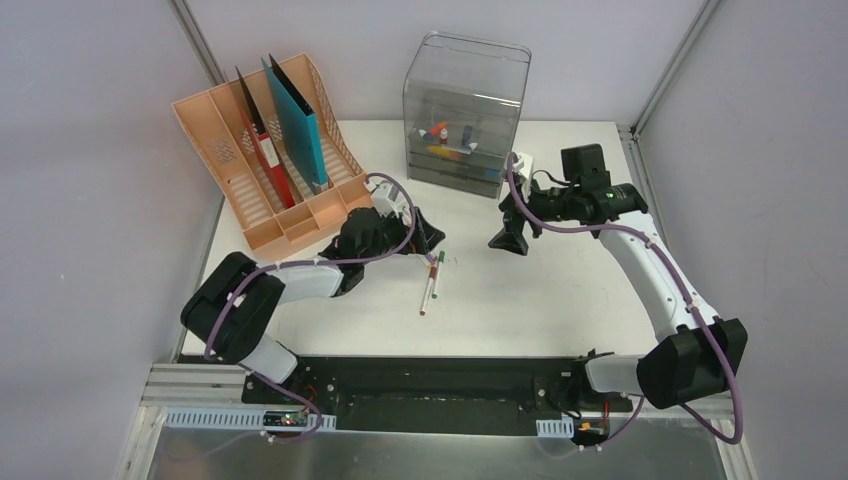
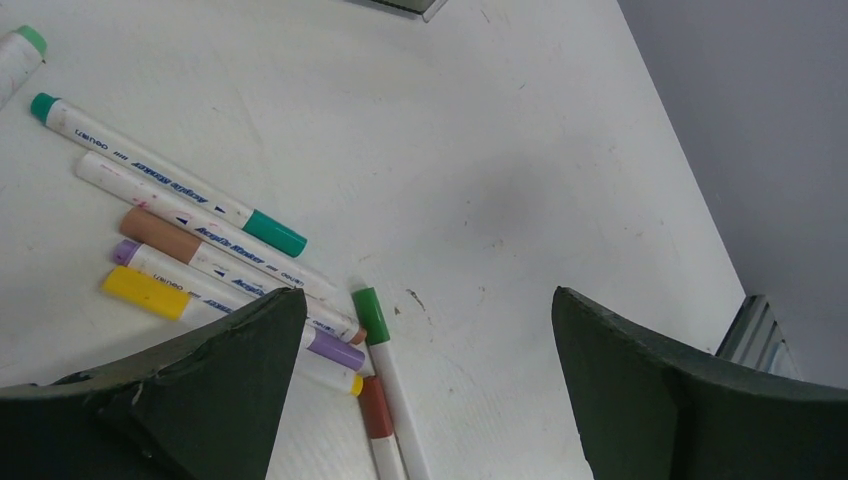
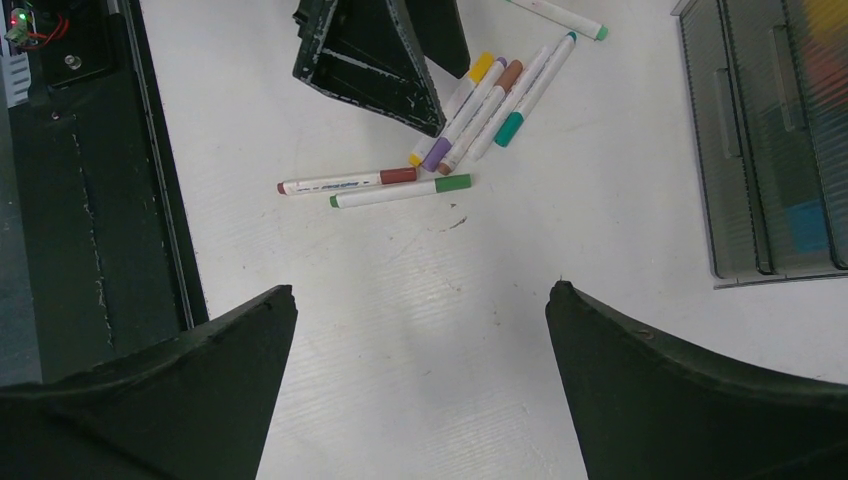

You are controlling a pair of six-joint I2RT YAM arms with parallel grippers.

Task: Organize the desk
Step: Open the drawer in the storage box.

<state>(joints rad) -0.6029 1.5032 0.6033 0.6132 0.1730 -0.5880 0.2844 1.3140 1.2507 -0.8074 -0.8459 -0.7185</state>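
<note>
The desk point(image 1: 560, 300) is white, with a black rail point(image 1: 420, 375) along its near edge. At its far left corner the file rack point(image 1: 210, 125) is peach with a lattice pattern, and in it are a red folder point(image 1: 268, 160) and a teal folder point(image 1: 300, 118). The drawer box point(image 1: 465, 90) is clear grey. The markers point(image 2: 200, 228) are white, with teal, brown, purple, yellow and green caps.

rack point(image 1: 228, 158): far-left on desk point(image 1: 545, 292) | drawer box point(image 1: 466, 105): far-centre | markers point(image 1: 431, 281): centre, before both

White desk point(image 1: 530, 300) bears loose markers point(image 1: 430, 287); peach rack point(image 1: 290, 222); clear drawer box point(image 1: 465, 100).
</note>
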